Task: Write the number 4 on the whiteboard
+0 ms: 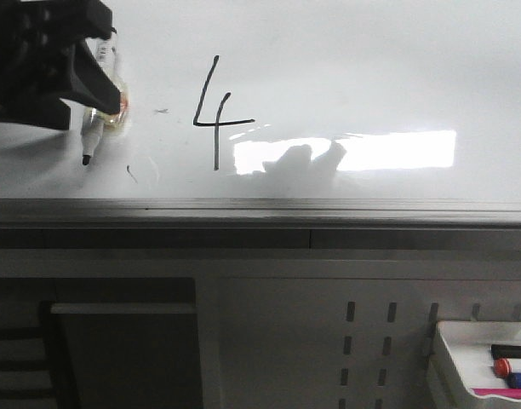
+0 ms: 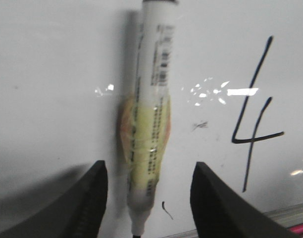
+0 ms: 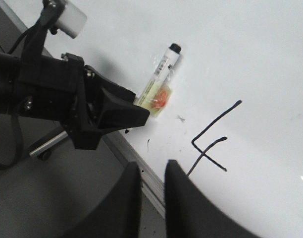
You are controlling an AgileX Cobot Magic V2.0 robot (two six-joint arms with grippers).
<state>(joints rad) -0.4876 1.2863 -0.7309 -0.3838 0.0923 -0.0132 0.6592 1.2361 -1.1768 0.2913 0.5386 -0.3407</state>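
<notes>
The whiteboard [image 1: 371, 68] lies flat with a grey edge rail [image 1: 260, 209] along its near side and a bright rectangular reflection. The number 4 [image 1: 214, 119] is drawn on it in thin black line; it also shows in the left wrist view [image 2: 253, 134] and the right wrist view [image 3: 211, 144]. A white marker [image 1: 103, 119] with a yellowish wrapped middle lies on the board left of the 4. My left gripper [image 1: 114, 68] is open, its jaws apart on either side of the marker [image 2: 149, 124] without touching it. My right gripper [image 3: 152, 171] is partly open and empty above the edge rail.
A small dark scribble [image 1: 131, 175] sits on the board near the marker's tip. A white tray [image 1: 452, 358] with several markers hangs below the board at the front right. A perforated grey panel [image 1: 367, 349] and a dark shelf opening [image 1: 124, 349] are under the rail.
</notes>
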